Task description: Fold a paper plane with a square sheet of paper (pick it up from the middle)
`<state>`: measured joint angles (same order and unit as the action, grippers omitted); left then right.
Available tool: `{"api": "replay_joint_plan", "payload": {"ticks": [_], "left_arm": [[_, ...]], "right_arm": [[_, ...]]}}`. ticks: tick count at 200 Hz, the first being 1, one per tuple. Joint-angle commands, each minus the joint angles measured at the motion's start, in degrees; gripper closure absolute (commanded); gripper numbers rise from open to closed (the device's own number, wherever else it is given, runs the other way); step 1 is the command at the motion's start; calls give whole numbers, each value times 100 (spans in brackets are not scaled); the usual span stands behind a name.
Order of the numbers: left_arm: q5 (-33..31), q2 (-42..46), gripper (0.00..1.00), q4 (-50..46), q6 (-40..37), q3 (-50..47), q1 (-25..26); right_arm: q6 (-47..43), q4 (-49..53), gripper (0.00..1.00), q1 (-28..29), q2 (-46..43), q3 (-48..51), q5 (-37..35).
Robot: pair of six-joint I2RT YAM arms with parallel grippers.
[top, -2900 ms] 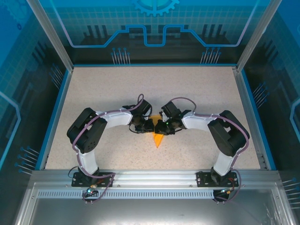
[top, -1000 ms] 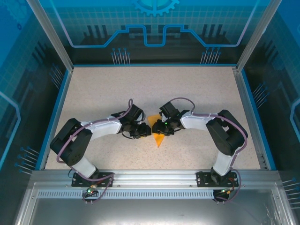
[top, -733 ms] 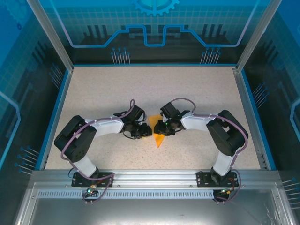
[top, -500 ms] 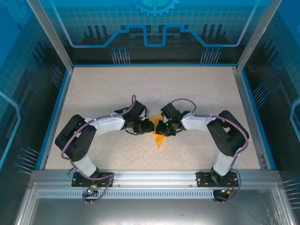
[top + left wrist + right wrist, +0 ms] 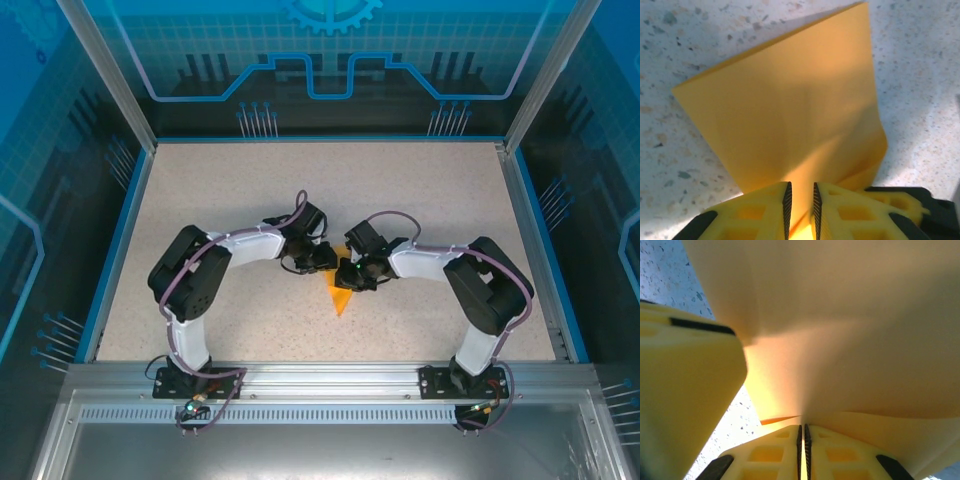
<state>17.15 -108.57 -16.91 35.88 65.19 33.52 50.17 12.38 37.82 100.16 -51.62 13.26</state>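
Two arms met over a folded orange paper (image 5: 340, 296) on the counter (image 5: 200, 200). The left pincer (image 5: 800, 192) stood slightly open over the paper's near edge, and the sheet spread ahead of it. The right pincer (image 5: 802, 432) was clamped tight on a fold arching just above it. A crease seemed under way. The next move probably called for carrying the flap over evenly, then pressing it flat.

Compared with one second ago, the elbow of the left arm (image 5: 190, 272) has come in from the lower left of the frame. The left fingers (image 5: 771, 212) have travelled up and right, toward the centre. The left fingers have opened a little and the right fingers (image 5: 772, 455) have closed slightly on the orange paper (image 5: 340, 298). Less orange shows between them now.
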Motion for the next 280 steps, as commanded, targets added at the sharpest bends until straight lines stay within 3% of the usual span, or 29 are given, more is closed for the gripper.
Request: {"api": "replay_joint_plan", "payload": {"ticks": [1, 280], "left_arm": [[-133, -196, 79, -348, -185, 194, -37], [105, -71, 79, -243, -110, -170, 23]], "right_arm": [[19, 118, 87, -67, -125, 90, -121], [433, -286, 88, -101, -47, 414, -346]]}}
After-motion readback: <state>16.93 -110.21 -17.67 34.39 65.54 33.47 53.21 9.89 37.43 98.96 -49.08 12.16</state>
